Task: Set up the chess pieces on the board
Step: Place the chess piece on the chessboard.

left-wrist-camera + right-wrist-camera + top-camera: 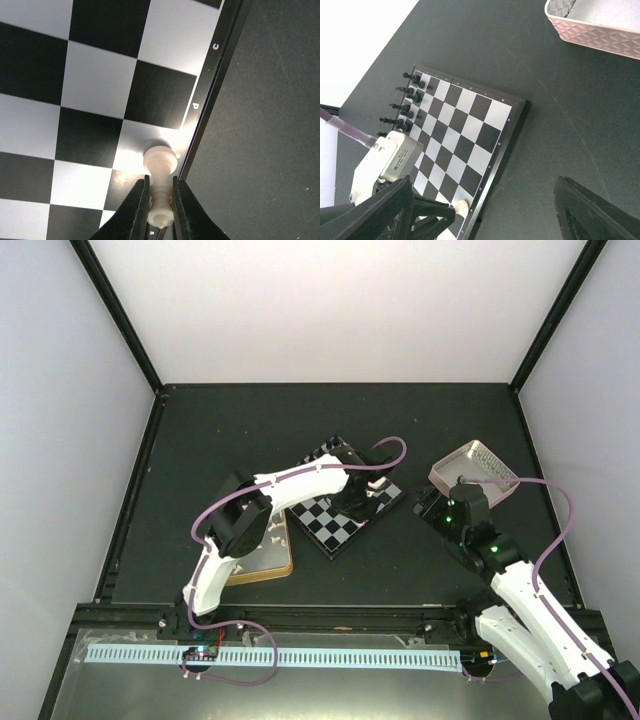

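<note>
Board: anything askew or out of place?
Nothing spilled or damaged. The board sits turned diagonally to the table edges. The cream-white piece in the shut left gripper has its base off-centre on an edge square, crowding the border. Black pieces line the opposite side.

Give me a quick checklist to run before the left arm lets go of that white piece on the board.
1. Left gripper shut on the white piece: ok.
2. Piece over a white edge square of the board: ok.
3. Base resting flat on that square: cannot tell.
4. Neighbouring squares free; black pieces stand along the opposite edge: ok.
5. Right gripper open and off the board: ok.
</note>
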You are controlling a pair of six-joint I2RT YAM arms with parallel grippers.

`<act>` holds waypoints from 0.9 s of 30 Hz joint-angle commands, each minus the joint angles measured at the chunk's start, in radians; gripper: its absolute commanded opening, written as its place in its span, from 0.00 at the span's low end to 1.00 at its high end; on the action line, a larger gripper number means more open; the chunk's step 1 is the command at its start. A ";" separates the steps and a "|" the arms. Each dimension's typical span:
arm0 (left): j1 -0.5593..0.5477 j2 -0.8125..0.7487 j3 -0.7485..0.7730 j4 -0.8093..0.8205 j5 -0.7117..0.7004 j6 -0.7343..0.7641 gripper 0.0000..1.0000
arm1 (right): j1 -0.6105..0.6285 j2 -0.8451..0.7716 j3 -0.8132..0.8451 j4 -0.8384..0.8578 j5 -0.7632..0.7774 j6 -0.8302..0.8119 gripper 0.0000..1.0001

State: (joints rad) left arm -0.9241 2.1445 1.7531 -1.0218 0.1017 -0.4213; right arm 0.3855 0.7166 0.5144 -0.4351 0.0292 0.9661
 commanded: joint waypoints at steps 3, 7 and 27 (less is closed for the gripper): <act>0.008 0.043 0.056 -0.045 -0.025 0.020 0.06 | -0.005 -0.013 0.016 -0.003 0.027 -0.013 0.78; 0.013 0.046 0.069 -0.063 -0.040 0.019 0.08 | -0.005 -0.018 0.015 -0.005 0.026 -0.011 0.78; 0.022 -0.038 0.097 -0.038 -0.001 0.016 0.52 | -0.005 -0.033 0.021 0.003 -0.013 -0.023 0.78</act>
State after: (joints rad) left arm -0.9146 2.1784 1.8141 -1.0588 0.0982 -0.4004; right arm 0.3855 0.6960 0.5144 -0.4362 0.0231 0.9661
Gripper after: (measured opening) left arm 0.471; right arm 0.778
